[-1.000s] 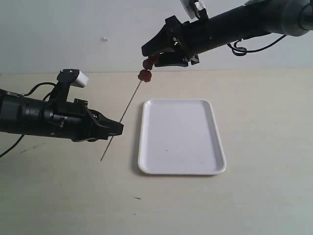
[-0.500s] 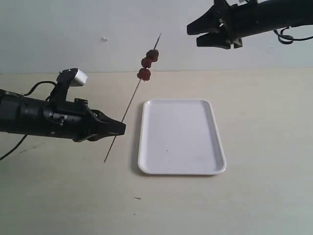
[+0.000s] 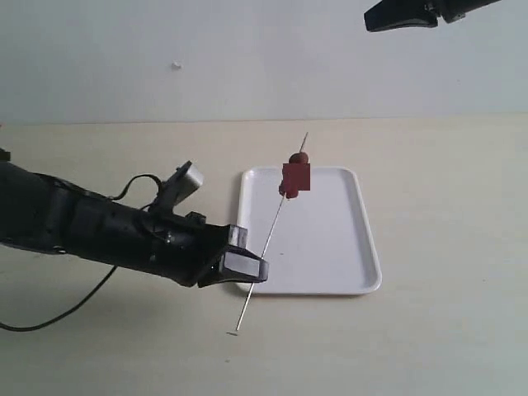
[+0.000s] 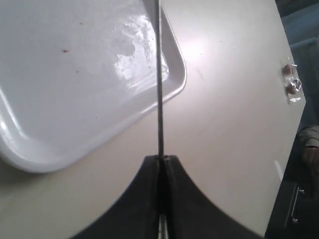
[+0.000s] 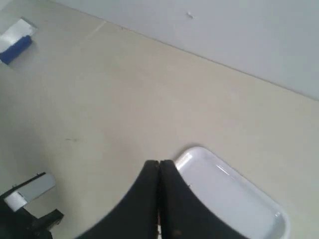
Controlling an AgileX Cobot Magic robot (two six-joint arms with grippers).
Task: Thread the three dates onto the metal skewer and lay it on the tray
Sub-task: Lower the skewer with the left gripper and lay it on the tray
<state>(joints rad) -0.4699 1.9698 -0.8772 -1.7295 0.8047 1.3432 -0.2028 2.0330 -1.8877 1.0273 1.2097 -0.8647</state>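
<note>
Skewer [image 3: 268, 243]: slants over tray [image 3: 330, 247], carries dates [image 3: 294, 175] near far tip, sits clenched in left end effector [image 3: 256, 269]; right end effector [image 3: 371, 20] clenched empty, far right.

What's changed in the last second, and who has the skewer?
The right gripper pulled away up and to the right, off the dates, and closed empty. The left gripper, still clamped on the metal skewer, carried it rightward so the dates now sit over the tray. The tray stayed put.

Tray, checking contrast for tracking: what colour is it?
Plain white; the tray shows best in the exterior view.
</note>
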